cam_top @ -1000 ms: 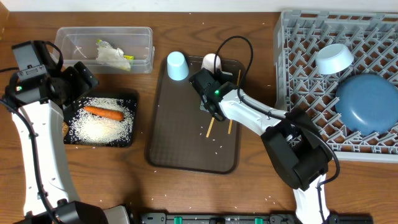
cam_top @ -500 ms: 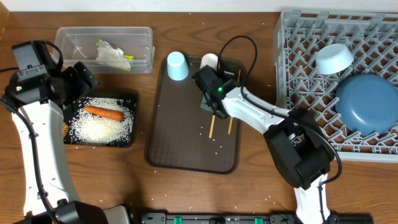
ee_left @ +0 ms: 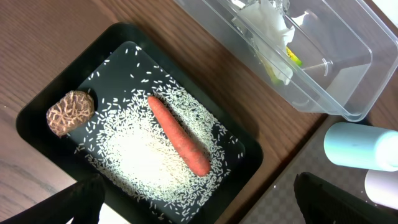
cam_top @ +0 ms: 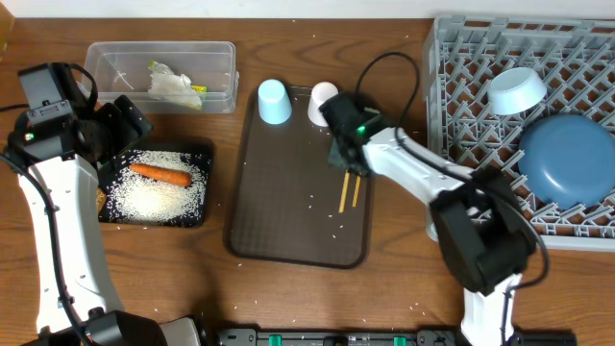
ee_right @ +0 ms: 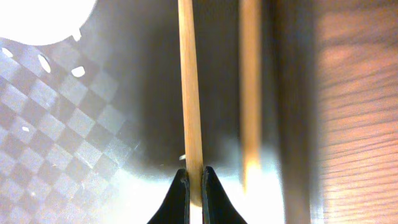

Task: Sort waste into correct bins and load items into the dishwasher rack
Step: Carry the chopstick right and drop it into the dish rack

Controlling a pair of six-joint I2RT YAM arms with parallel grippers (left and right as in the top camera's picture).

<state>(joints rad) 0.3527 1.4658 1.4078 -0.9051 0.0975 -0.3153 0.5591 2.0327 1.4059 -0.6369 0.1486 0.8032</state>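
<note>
1. Chopsticks (cam_top: 343, 188): pair of thin wooden sticks, side by side near the right edge of the brown serving tray (cam_top: 288, 192), centre of the overhead frame. One stick (ee_right: 189, 93) pinched near its middle between the fingertips of the right gripper (ee_right: 192, 177). Second stick (ee_right: 250, 87) just beside it, outside the jaws. Cannot tell whether the held stick is raised off the tray.
2. Brown serving tray: small light-blue cup (cam_top: 275, 101) and small white cup (cam_top: 323, 103) at the upper edge, with a few loose rice grains scattered over the surface.
3. Black tray (ee_left: 31, 124), left of the overhead frame: orange carrot (ee_left: 179, 135) lying diagonally on a bed of white rice grains (ee_left: 143, 162). Brown food lump (ee_left: 70, 112) in the corner at wrist-view left.
4. Clear tub (ee_left: 348, 87), upper left of the overhead frame: crumpled white tissue (ee_left: 267, 18) with the yellow-green wrapper (ee_left: 289, 56) against it.
5. Dishwasher rack (cam_top: 471, 86), right of the overhead frame: white bowl (cam_top: 516, 89) and dark-blue plate (cam_top: 567, 159) set among the pegs.
6. Right arm: extended from lower right up-left to the tray, jaws closed tight on the stick.
7. Left arm: rising along the left edge. Left gripper (ee_left: 196, 183) above the black tray, jaws fully apart, holding nothing.
</note>
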